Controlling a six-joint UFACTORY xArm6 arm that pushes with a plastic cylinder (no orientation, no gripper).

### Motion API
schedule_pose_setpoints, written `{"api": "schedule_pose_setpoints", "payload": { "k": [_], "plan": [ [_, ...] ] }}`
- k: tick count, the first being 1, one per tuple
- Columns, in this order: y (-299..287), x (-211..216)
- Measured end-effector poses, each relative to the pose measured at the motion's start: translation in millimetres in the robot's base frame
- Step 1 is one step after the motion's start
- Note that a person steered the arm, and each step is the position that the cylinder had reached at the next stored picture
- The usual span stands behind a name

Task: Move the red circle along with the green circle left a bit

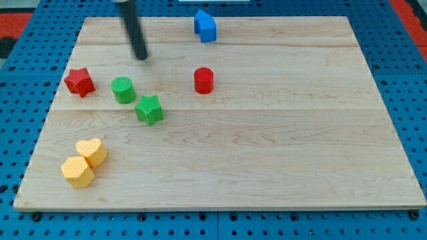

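Observation:
The red circle (pixel 203 80) stands on the wooden board a little above the middle. The green circle (pixel 123 89) stands to its left, well apart from it. My tip (pixel 141 57) is moving quickly, at or just over the board, above and slightly right of the green circle, touching no block. It is far to the left of the red circle. The rod slants up to the view's top edge.
A green star (pixel 149 109) lies just below and right of the green circle. A red star (pixel 79 81) is at the left. A blue block (pixel 205 26) sits at the top. Two yellow blocks (pixel 84 162) touch at the lower left. The board's edge (pixel 220 208) runs along the bottom.

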State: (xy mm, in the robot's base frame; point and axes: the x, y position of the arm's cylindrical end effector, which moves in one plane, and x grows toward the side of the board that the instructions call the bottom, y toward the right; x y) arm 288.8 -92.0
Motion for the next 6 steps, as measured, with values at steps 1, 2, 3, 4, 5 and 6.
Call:
{"api": "schedule_pose_setpoints", "payload": {
  "k": [1, 2, 3, 4, 5, 6],
  "plan": [
    [106, 40],
    [107, 83],
    [32, 83],
    [75, 89],
    [32, 105],
    [-24, 103]
  ]
}}
